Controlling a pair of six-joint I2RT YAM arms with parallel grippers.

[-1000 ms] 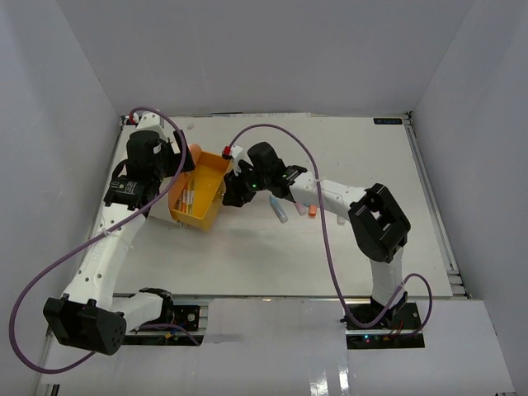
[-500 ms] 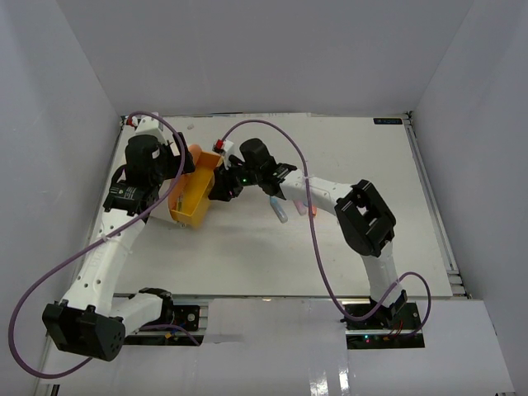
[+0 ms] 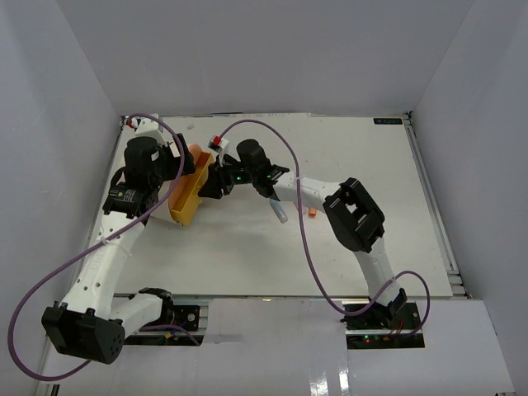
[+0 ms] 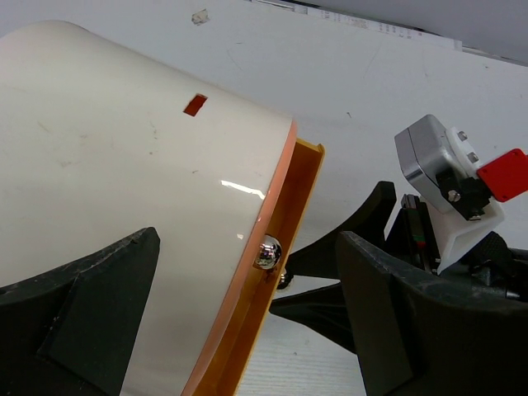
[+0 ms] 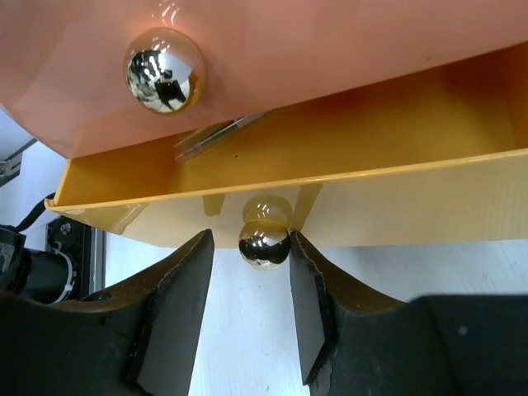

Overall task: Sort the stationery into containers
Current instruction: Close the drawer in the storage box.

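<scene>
1. Left gripper point(image 4: 247, 238): far-left part of the table point(image 3: 371, 165). Jaws spread wide and held over the cylinder's front edge, gripping nothing. The finger point(image 4: 412, 330) on the drawer side stands clear of it.
2. Cylinder point(image 4: 124, 124): cream, lying on its side, orange face point(image 5: 330, 41) turned toward the right arm. One knob point(image 5: 163, 59) sits on that face.
3. Drawer point(image 5: 371, 206): yellow, partly pulled out of the face. A thin item point(image 5: 214, 136) lies inside; its kind is unclear.
4. Right gripper point(image 5: 251, 239): at the drawer front, jaws set closely either side of the drawer knob point(image 5: 264, 241). One finger point(image 5: 309, 305) meets the knob and a slit shows at the other. The knob is not clamped.
5. Pen point(image 3: 280, 212): blue, on the table, right of the drawer, beside the right forearm.
6. Block point(image 3: 313, 213): orange, on the table, just right of the pen.
</scene>
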